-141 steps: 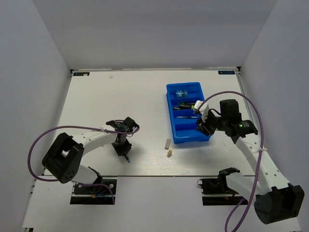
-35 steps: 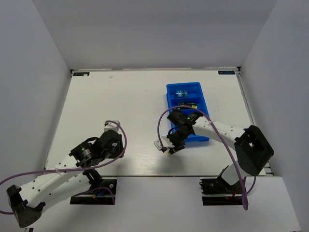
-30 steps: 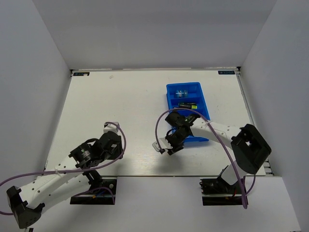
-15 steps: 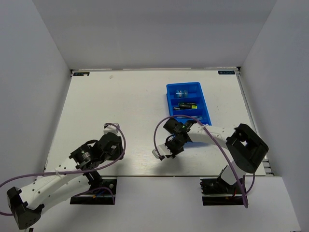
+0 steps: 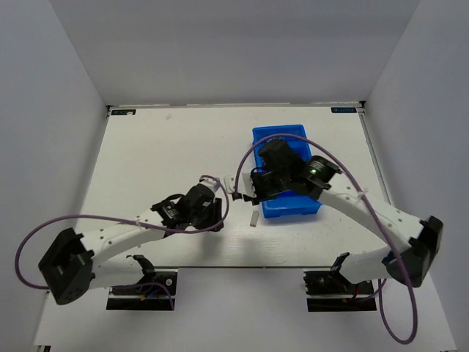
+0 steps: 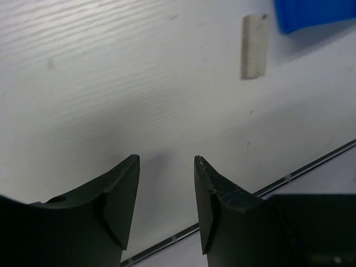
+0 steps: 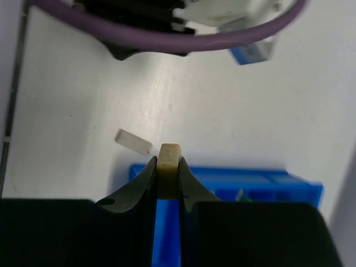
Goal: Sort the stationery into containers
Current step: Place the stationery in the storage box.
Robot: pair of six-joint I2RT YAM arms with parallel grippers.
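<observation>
My right gripper [image 7: 167,159] is shut on the tiny tan piece [image 7: 169,167] and holds it in the air over the near left edge of the blue tray [image 7: 250,186]. From above, the right gripper [image 5: 250,191] hangs at the left rim of the tray [image 5: 302,208], and the arm hides much of what lies inside. The small grey eraser [image 5: 253,218] lies flat on the table just left of the tray's front left corner. My left gripper [image 6: 167,157] is open and empty, low over the table, with the eraser [image 6: 255,38] ahead of it to the right and apart from it.
The table's front edge [image 6: 300,172] runs just behind my left fingers. The two arms are close together, the left wrist [image 5: 199,202] just left of the right gripper. White walls enclose the table on three sides.
My right gripper has risen from the table near the front edge and moved back to the tray's left rim, carrying the tan piece. My left arm has swung right towards the eraser and opened slightly.
</observation>
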